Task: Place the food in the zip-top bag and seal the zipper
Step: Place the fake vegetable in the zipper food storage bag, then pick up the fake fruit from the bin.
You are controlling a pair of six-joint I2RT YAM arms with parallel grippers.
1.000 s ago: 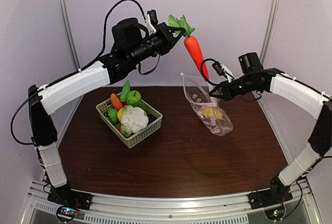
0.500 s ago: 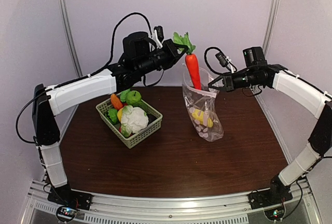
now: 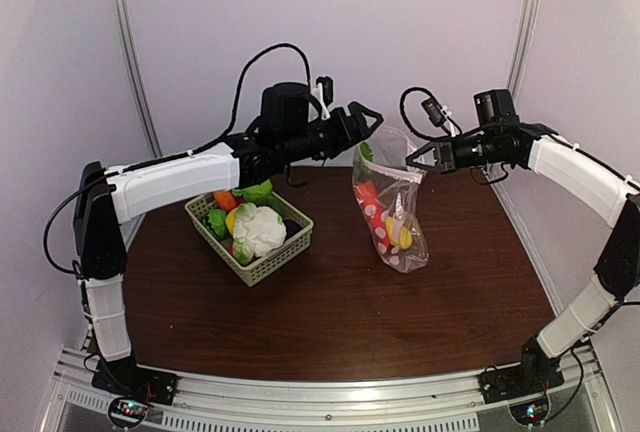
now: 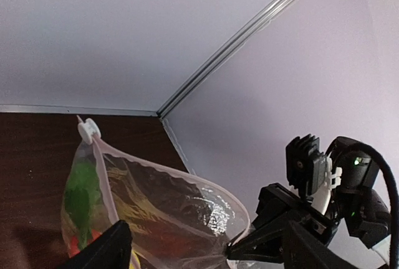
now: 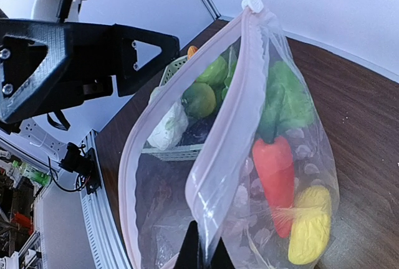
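Clear zip-top bag [image 3: 405,202] is held up by its rim in the clenched right fingers [image 3: 416,161], mouth open, bottom apparently hanging just above the table [image 3: 330,322]. Toy carrot [image 5: 274,172] and a yellow piece [image 5: 310,222] are seen inside it. Zipper [image 5: 227,126] is unsealed. Left fingers [image 3: 364,120] are spread wide, nothing gripped, just beside the bag mouth. Cauliflower [image 3: 260,229] and other food are seen in the green basket [image 3: 272,262], apart from the bag.
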